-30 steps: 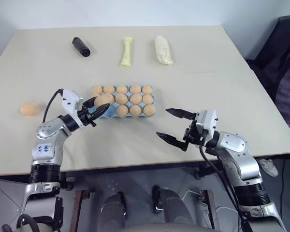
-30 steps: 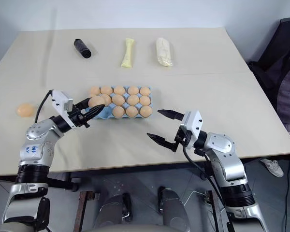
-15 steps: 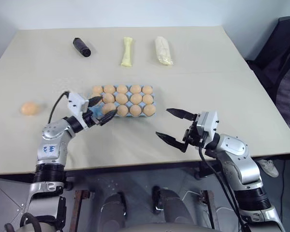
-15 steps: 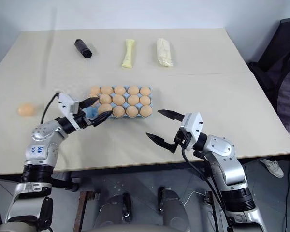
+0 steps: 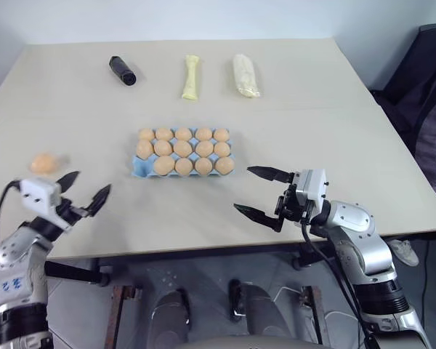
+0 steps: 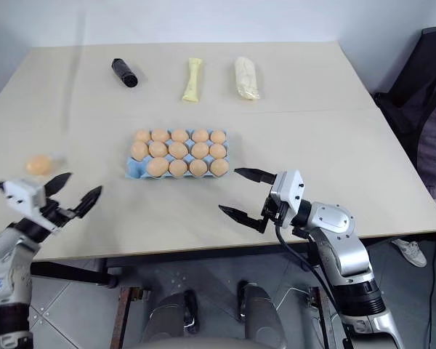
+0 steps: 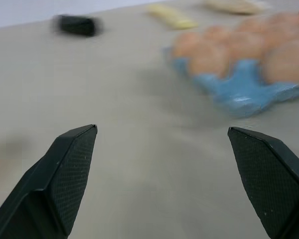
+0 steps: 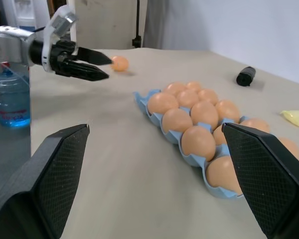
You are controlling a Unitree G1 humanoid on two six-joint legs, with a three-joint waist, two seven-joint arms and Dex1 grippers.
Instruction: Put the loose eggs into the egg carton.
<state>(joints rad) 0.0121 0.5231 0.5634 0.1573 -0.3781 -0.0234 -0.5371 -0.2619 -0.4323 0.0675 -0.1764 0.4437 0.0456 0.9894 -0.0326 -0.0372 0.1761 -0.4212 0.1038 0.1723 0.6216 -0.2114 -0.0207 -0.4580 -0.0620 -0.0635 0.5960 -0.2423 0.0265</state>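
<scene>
Light-blue egg carton (image 5: 141,168) flat near the middle of the beige tabletop (image 5: 327,109), fourteen pale orange eggs seated in its cups and the near-left corner cup bare (blue showing there). One loose egg (image 5: 43,162) alone on the tabletop, well apart from the carton, out toward the robot's left edge.

Left pincer (image 5: 85,190) low at the near-left edge, two black fingers spread wide with nothing between them, pointing forward over the tabletop. Loose egg just beyond and slightly left of its fingertips, near but not touching. In the left wrist view, carton corner (image 7: 241,92) ahead and off to one side, blurred; faint pale smudge at the frame edge possibly the loose egg, hard to tell.

Right pincer (image 5: 260,193) hovering over the near part of the tabletop, fingers wide apart and empty, pointing toward the robot's left. Carton ahead of it, near corner a short gap from its farther fingertip. Loose egg far across the tabletop from this pincer; seen in the right wrist view (image 8: 120,63) beyond the carton, just beside the left pincer (image 8: 100,67).

Along the far side: black cylinder (image 5: 121,70), slim yellow wrapped roll (image 5: 191,78), pale wrapped roll (image 5: 245,75), all well apart from the carton.
</scene>
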